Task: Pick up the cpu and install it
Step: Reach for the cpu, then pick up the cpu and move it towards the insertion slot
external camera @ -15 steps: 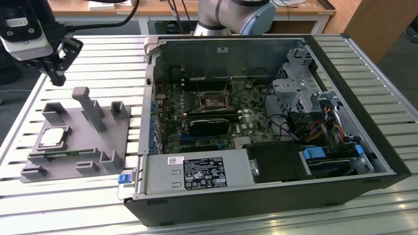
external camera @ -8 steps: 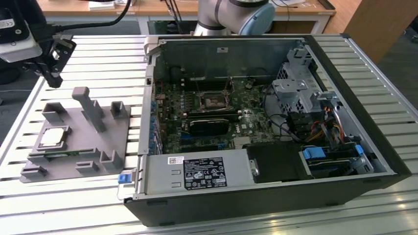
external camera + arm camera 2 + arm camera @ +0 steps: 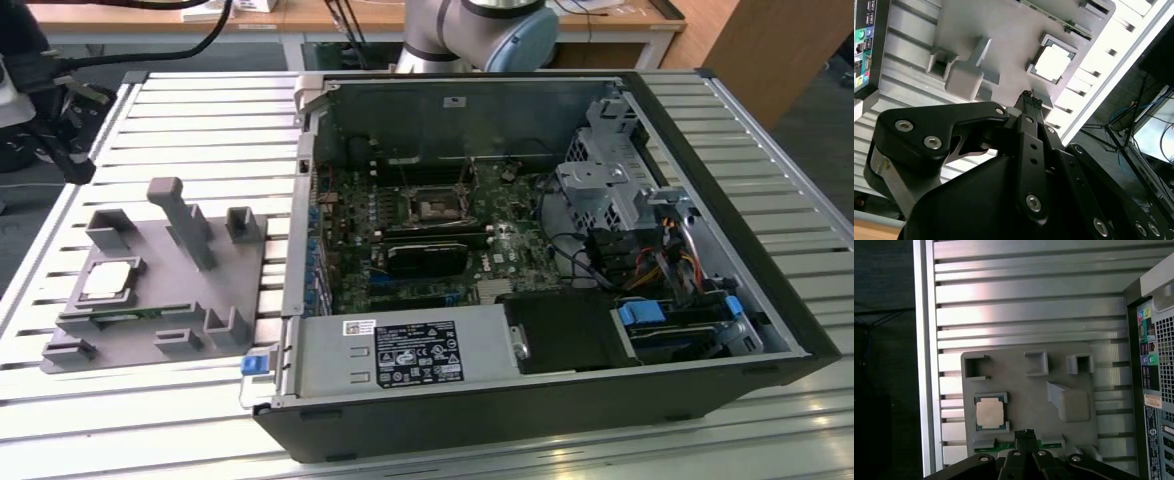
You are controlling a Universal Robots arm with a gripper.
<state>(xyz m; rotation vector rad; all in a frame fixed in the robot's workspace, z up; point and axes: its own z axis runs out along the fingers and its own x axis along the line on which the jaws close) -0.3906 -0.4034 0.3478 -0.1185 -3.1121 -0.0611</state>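
One closed claw [image 3: 1026, 433] hovers near one cpu [image 3: 990, 413] on one fixture [image 3: 1026, 392].

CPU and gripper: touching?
Apart. In the first wrist view the gripper, shut, lies clear of the cpu, with bare grey fixture showing between them. In the exterior view the cpu lies uncovered on the fixture.

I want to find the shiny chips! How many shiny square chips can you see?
1. The cpu sits in a pocket of the grey fixture on the slatted table, at the exterior view's left of the open computer. Another could be hidden inside the computer.
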